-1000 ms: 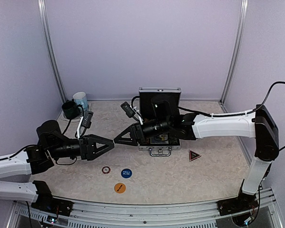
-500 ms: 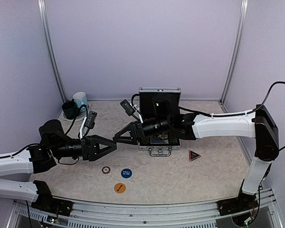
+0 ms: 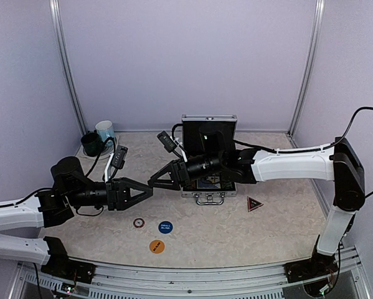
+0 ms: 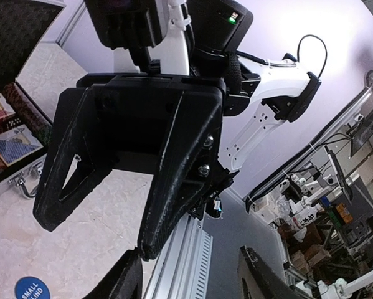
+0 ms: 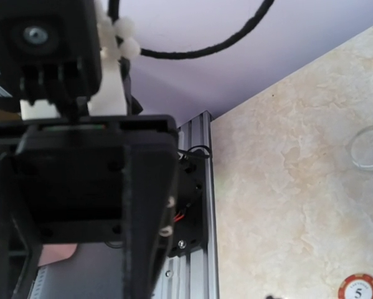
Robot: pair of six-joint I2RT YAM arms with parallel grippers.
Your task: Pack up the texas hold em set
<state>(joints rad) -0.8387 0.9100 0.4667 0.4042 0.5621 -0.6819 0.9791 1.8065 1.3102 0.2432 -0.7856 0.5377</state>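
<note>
Viewed from above, the left gripper (image 3: 147, 189) and right gripper (image 3: 152, 182) stood tip to tip above mid-table. In the left wrist view both sets of jaws were parted, and I could make out nothing between either pair. I judged both released.

The case (image 3: 198, 124) sat at 12 o'clock from table centre, with its lid upright and its handle (image 3: 210, 199) facing the arms. Card decks (image 4: 15, 146) lay inside. Four pieces remained loose on the table:
- A red-rimmed chip (image 3: 139, 222), at 8 o'clock.
- A blue button (image 3: 165, 227), just beside the chip.
- An orange button (image 3: 157, 246), at 7 o'clock, nearer the rail.
- A triangular marker (image 3: 254, 204), at 4 o'clock.

I judged these loose pieces light, rigid and thin. Lying flat, they offer little height to pinch and would likely skid. I would take each across its edge with the fingertips pressed to the table. The case looked stiff and comparatively heavy, so I would close its lid by the top edge and lift it only by the handle.

The tabletop (image 3: 273, 230) was smooth, beige and marbled. Lilac walls enclosed it, and an aluminium rail (image 3: 192, 280) ran along the near edge. Two mugs (image 3: 98, 138) stood at 10 o'clock, well apart from the set.
</note>
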